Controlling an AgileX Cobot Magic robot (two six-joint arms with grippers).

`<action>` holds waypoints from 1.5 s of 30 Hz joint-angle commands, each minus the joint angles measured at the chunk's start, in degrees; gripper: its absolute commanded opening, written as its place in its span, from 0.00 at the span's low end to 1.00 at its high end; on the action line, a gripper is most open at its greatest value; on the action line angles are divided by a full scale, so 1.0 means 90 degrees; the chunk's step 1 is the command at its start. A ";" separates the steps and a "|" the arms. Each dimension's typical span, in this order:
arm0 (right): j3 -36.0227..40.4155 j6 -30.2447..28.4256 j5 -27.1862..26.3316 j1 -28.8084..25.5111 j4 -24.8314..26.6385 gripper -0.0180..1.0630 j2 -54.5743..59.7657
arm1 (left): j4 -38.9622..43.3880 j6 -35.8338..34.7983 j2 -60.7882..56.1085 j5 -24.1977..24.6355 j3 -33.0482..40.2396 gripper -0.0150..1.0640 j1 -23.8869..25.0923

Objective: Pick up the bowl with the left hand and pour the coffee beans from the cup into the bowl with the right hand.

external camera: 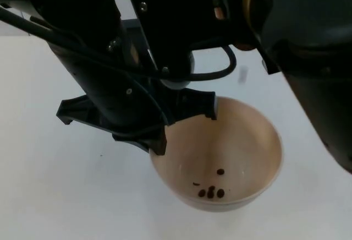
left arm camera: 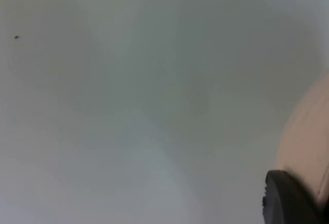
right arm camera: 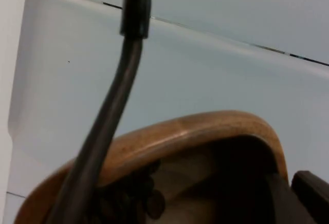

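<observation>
So the left gripper point(external camera: 184, 124) has its jaws pinched on the bowl's point(external camera: 242, 141) rim, a few beans point(external camera: 212, 190) lying inside. Up above it, the right gripper point(right arm camera: 303, 193) clamps the wooden cup point(right arm camera: 205, 131), beans showing inside the cup.

Soft, even light falls from above onto the white table point(external camera: 49, 196), bright without harsh glare. The two arms loom close in the top view as near-black masses, fairly sharp, their surfaces showing screws and cables. Below the left gripper point(external camera: 181, 121) the bowl point(external camera: 258, 157) is evenly lit, its inner wall paling toward the rim, and the coffee beans point(external camera: 212, 190) read as small crisp dark spots.

The left wrist view is hazy and washed grey; the bowl's side point(left arm camera: 308, 142) beside the fingertip point(left arm camera: 288, 198) is a blurred pale shape.

In the right wrist view the wooden cup point(right arm camera: 205, 131) is sharp at its rim, with a faint sheen, while its interior sinks into shadow where perhaps beans lie.
</observation>
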 commanded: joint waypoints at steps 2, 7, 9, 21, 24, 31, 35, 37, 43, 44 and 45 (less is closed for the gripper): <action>0.0012 0.0087 0.0045 0.0036 -0.0095 0.01 -0.0106 | -0.0107 -0.0013 -0.0012 -0.0091 -0.0040 0.01 -0.0035; 0.0012 0.0087 0.0045 0.0036 -0.0095 0.01 -0.0106 | -0.0107 -0.0013 -0.0012 -0.0091 -0.0040 0.01 -0.0035; 0.0012 0.0131 0.0045 0.0036 -0.0095 0.01 -0.0106 | -0.0107 -0.0013 -0.0012 -0.0091 -0.0040 0.01 -0.0035; -0.0090 0.0929 0.0045 -0.0291 0.1069 0.01 -0.0636 | -0.0107 -0.0013 -0.0012 -0.0107 -0.0040 0.01 -0.0035; -0.0119 0.0943 0.0045 -0.0291 0.1468 0.01 -0.0701 | -0.0107 -0.0013 -0.0012 -0.0120 -0.0040 0.01 -0.0035; -0.0182 0.1281 0.0045 -0.0291 0.2541 0.01 -0.0701 | -0.0107 -0.0013 -0.0012 -0.0147 -0.0040 0.01 -0.0035; -0.0182 0.1297 0.0045 -0.0291 0.3018 0.01 -0.0701 | -0.0107 -0.0013 -0.0012 -0.0134 -0.0040 0.01 -0.0035; -0.0182 0.1314 0.0045 -0.0291 0.3285 0.01 -0.0701 | -0.0107 -0.0013 -0.0012 -0.0106 -0.0040 0.01 -0.0035; -0.0182 0.1375 0.0045 -0.0291 0.3794 0.01 -0.0701 | -0.0107 -0.0013 -0.0012 -0.0082 -0.0040 0.01 -0.0035; -0.0182 0.1375 0.0045 -0.0291 0.3794 0.01 -0.0701 | -0.0107 -0.0013 -0.0012 -0.0082 -0.0040 0.01 -0.0035; -0.0182 0.1375 0.0045 -0.0291 0.3919 0.01 -0.0701 | -0.0107 -0.0013 -0.0012 -0.0082 -0.0040 0.01 -0.0035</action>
